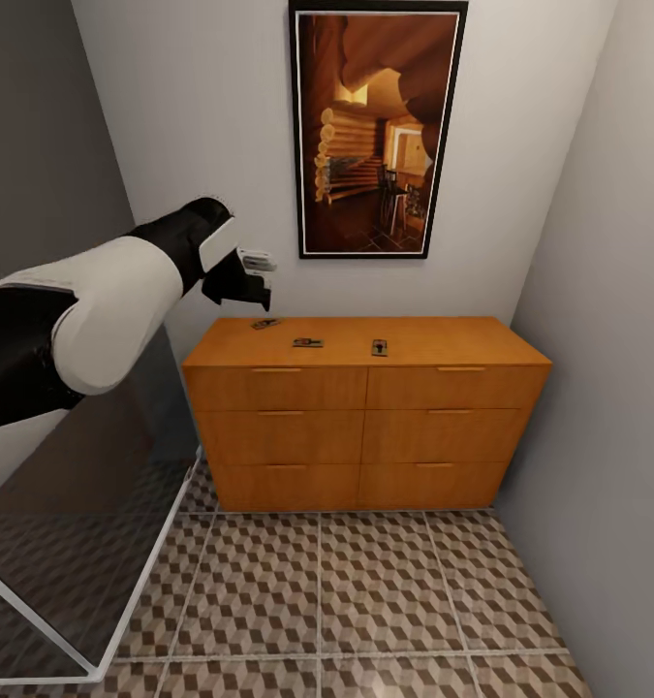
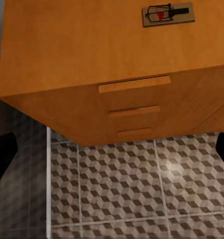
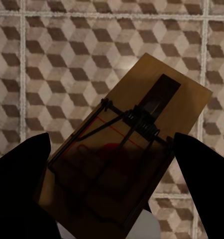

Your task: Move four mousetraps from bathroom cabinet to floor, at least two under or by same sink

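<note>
The cabinet (image 1: 365, 407) is standing against the white wall under a framed picture (image 1: 377, 126), its drawer fronts facing the patterned bathroom floor (image 1: 365, 601). Three mousetraps are lying flat on the cabinet's top: one (image 1: 265, 324) toward its left rear, one (image 1: 307, 342) near the middle of the top, and one (image 1: 379, 347) just past the middle toward the right — all well apart from each other.

The left arm is reaching out toward the cabinet's left end, and the left gripper (image 1: 257, 262) is hanging over the floor in front of the cabinet, not touching it; whether its fingers are parted or closed I cannot tell. In the left wrist view the cabinet's front corner, three bar handles and one mousetrap on the top (image 2: 168, 14) are showing, with tiled floor below.

In the right wrist view the right gripper (image 3: 112, 149) is carrying a fourth mousetrap (image 3: 129, 149) — the two dark fingers (image 3: 22, 174) are sitting at either side of the wooden board, clamped on it, with the wire spring and a red mark facing the camera. The board is hanging above the cube-patterned tiles, clear of the cabinet.
</note>
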Controlling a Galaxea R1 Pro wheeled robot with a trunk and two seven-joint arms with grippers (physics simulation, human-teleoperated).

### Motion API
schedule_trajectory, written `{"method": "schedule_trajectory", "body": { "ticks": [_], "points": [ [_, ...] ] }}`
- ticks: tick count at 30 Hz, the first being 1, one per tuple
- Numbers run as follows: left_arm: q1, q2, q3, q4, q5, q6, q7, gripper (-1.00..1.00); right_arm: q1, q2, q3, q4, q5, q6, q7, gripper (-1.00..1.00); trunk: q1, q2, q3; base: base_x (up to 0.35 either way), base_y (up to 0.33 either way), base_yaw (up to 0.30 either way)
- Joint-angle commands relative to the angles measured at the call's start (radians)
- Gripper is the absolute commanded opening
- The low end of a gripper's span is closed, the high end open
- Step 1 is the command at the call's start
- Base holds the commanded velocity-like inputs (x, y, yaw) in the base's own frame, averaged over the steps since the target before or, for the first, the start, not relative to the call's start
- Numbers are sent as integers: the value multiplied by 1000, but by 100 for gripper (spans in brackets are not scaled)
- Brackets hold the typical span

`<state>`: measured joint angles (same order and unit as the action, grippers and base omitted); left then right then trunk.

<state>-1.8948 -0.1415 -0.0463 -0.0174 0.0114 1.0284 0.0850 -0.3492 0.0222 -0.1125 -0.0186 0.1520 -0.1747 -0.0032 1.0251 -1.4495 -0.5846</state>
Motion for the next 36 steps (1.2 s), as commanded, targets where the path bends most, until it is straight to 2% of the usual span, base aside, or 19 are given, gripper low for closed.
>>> {"method": "schedule_trajectory", "body": {
  "ticks": [1,5,14,21,36],
  "points": [
    [-1,2,0,5,2,3,1,100,-1,0,-9,0,10,-4,0,-100,0,0,-1,0,0,0],
    [-2,11,5,14,1,3,1,100,-1,-1,-9,1,10,-6,0,-100,0,0,-1,0,0,0],
    [-3,59,5,18,1,1,1,100,-1,-1,-9,1,10,-6,0,-100,0,0,-1,120,79,0],
    [-4,63,4,20,1,1,0,100,-1,-1,-9,1,9,-6,0,-100,0,0,-1,245,141,0],
    [-6,62,-1,34,-1,-4,-3,100,-1,-2,-8,2,9,-6,1,-100,0,0,-1,315,7,0]
  ]
}}
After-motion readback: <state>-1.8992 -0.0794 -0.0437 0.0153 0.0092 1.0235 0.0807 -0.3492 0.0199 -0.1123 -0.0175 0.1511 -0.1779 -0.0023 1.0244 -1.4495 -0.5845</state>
